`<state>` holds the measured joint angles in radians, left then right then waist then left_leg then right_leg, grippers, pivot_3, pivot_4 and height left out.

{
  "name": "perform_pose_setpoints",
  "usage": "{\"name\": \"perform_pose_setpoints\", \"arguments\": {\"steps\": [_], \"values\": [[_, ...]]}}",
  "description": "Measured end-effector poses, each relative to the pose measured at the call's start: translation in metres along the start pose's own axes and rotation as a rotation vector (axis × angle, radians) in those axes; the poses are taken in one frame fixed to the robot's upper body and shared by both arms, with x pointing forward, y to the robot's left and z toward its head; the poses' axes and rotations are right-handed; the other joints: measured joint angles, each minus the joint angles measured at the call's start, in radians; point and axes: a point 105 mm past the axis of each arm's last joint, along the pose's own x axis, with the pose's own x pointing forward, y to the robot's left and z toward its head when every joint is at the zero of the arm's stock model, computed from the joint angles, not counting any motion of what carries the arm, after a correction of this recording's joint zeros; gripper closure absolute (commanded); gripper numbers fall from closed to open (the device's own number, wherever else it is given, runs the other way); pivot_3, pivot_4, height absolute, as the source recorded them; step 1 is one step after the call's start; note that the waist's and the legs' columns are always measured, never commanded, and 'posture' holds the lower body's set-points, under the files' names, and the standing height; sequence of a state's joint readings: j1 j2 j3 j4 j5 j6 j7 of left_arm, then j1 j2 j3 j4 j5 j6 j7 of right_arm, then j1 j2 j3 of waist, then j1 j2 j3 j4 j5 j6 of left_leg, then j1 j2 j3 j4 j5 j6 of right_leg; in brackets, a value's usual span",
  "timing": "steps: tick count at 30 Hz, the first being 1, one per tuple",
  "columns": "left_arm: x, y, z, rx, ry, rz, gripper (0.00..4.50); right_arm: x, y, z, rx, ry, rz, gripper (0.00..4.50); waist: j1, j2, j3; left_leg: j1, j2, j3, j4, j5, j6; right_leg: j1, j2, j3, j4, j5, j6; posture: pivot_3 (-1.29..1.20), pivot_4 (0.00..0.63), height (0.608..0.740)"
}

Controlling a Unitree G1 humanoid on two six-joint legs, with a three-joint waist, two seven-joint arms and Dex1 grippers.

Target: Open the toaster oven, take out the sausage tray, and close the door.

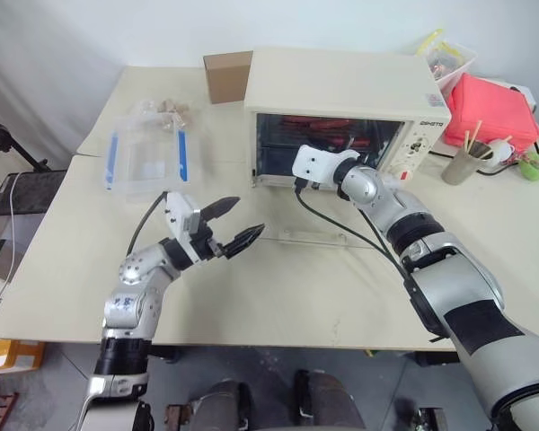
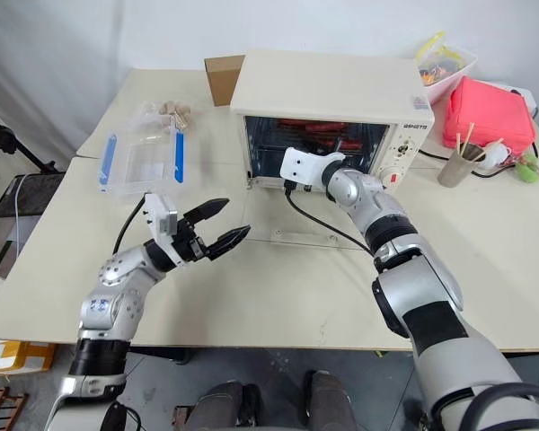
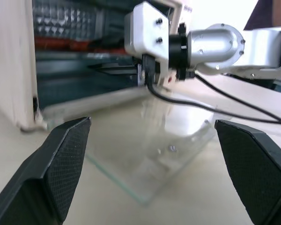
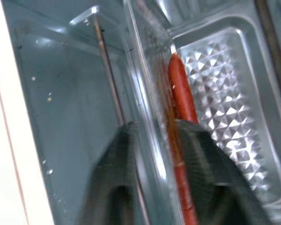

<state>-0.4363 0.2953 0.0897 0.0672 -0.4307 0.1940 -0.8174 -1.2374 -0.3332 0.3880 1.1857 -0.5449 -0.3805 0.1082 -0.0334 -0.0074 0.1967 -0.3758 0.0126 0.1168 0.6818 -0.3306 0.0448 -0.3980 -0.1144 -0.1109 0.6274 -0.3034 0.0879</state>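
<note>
Right wrist view: right pincer (image 4: 152, 136) closing around sausage tray (image 4: 215, 93) rim; left pincer (image 1: 231, 224) spread wide.

Toaster oven (image 2: 328, 99) sits on the surface (image 2: 278, 287), door (image 2: 278, 220) flat in front, sausage tray (image 4: 210, 93) inside.

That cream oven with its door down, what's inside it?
Inside the toaster oven sits the sausage tray, shiny and ridged, with a red sausage along its edge. The right gripper straddles the tray's rim, covering part of it.
</note>
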Motion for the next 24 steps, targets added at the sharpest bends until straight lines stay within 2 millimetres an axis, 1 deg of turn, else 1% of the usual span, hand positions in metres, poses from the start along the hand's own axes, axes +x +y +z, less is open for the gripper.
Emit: {"name": "perform_pose_setpoints", "arguments": {"steps": [1, 6, 9, 13, 15, 18, 19, 21, 24], "values": [[0.005, 0.003, 0.003, 0.007, -0.008, -0.009, 0.0, 0.001, 0.001, 0.002, -0.007, -0.007, 0.005, 4.44, 0.0, 0.0, 0.0, 0.0, 0.0, 0.0, 0.0, 0.0, 0.0, 0.0, 0.0, 0.0, 0.0, 0.0, 0.0, 0.0, 0.15, 0.74], [0.039, 0.016, 0.02, 0.04, -0.057, -0.102, 0.0, 0.002, 0.002, 0.006, -0.022, -0.018, 0.011, 4.48, -0.002, 0.0, 0.0, 0.0, 0.0, 0.001, 0.0, 0.0, 0.0, 0.0, 0.001, 0.0, 0.0, 0.0, 0.0, 0.0, 0.15, 0.74], [0.054, 0.021, 0.027, 0.052, -0.074, -0.142, 0.0, 0.002, 0.002, 0.008, -0.029, -0.025, 0.012, 4.48, -0.003, 0.0, 0.0, -0.001, 0.0, 0.001, 0.0, 0.0, 0.0, 0.0, 0.001, 0.0, 0.0, 0.0, 0.0, 0.0, 0.15, 0.74], [0.063, 0.026, 0.027, 0.06, -0.07, -0.166, 0.0, 0.002, 0.001, 0.009, -0.04, -0.034, 0.014, 4.48, -0.004, 0.0, 0.0, -0.001, 0.0, 0.0, 0.0, 0.0, 0.0, 0.0, 0.001, -0.001, 0.0, 0.0, 0.0, 0.0, 0.15, 0.74], [0.07, 0.03, 0.029, 0.054, -0.071, -0.166, 0.0, 0.0, -0.003, 0.008, -0.055, -0.041, 0.017, 4.48, -0.003, 0.001, 0.001, -0.002, 0.0, 0.0, 0.0, 0.001, 0.001, -0.002, 0.001, -0.001, 0.0, 0.0, 0.0, 0.0, 0.15, 0.74], [0.079, 0.044, 0.048, 0.056, -0.117, -0.125, 0.0, -0.007, -0.006, 0.012, -0.097, -0.096, 0.039, 4.48, -0.002, 0.001, 0.001, -0.015, -0.001, 0.001, 0.002, 0.002, 0.002, -0.015, 0.001, -0.001, 0.002, 0.0, 0.0, 0.0, 0.15, 0.74], [0.079, 0.047, 0.052, 0.06, -0.128, -0.117, 0.0, -0.009, -0.004, 0.015, -0.101, -0.115, 0.047, 4.48, -0.002, 0.001, 0.001, -0.015, -0.001, 0.001, 0.002, 0.002, 0.002, -0.016, 0.0, -0.002, 0.003, 0.0, 0.001, 0.0, 0.15, 0.74], [0.081, 0.046, 0.051, 0.053, -0.131, -0.128, 0.0, -0.015, -0.003, 0.019, -0.11, -0.148, 0.061, 4.48, -0.004, 0.001, 0.001, -0.015, -0.001, 0.0, 0.001, 0.002, 0.002, -0.016, 0.001, -0.005, 0.002, 0.0, 0.001, 0.0, 0.15, 0.74], [0.08, 0.048, 0.042, 0.02, -0.119, -0.118, 0.0, -0.028, 0.003, 0.023, -0.118, -0.184, 0.083, 4.48, -0.004, 0.001, 0.001, -0.015, -0.001, 0.0, 0.001, 0.002, 0.003, -0.016, 0.002, -0.009, 0.002, 0.0, 0.001, 0.0, 0.15, 0.74]]}}
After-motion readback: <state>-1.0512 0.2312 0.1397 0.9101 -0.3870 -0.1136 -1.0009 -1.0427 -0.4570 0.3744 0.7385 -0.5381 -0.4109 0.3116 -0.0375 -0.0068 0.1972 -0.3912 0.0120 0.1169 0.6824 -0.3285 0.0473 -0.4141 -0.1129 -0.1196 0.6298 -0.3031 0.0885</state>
